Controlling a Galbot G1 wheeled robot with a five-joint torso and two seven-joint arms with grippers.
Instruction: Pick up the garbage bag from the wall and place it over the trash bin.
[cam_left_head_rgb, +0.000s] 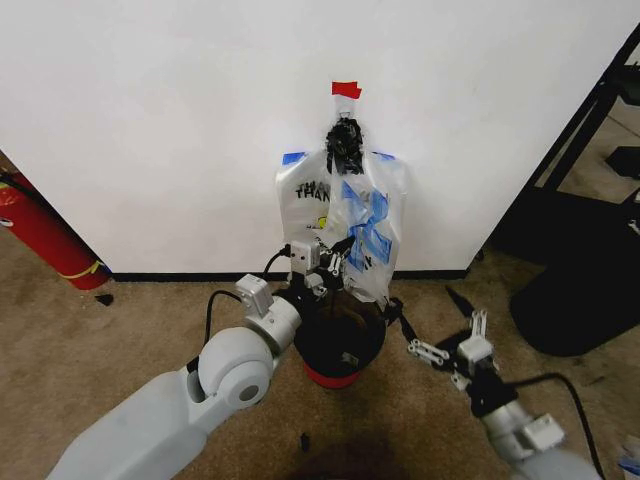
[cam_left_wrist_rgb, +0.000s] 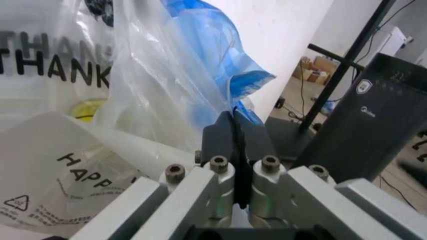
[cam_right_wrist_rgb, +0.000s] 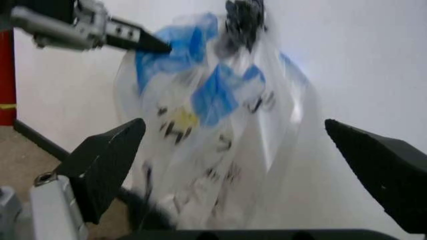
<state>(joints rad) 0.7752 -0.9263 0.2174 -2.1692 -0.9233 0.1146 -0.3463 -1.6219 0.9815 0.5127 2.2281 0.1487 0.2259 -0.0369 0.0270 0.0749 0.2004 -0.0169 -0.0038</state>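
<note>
Left gripper (cam_left_wrist_rgb: 235, 150) fingers (cam_left_wrist_rgb: 220, 137) pressed together against the garbage bag (cam_left_wrist_rgb: 160, 85).

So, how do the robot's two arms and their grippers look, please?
Both arms have smooth light-grey shells with round joints. A black cable loops beside each wrist. The left gripper is a silver metal block with bolts and short black fingers. The right gripper has silver links and long black pointed fingers.
</note>
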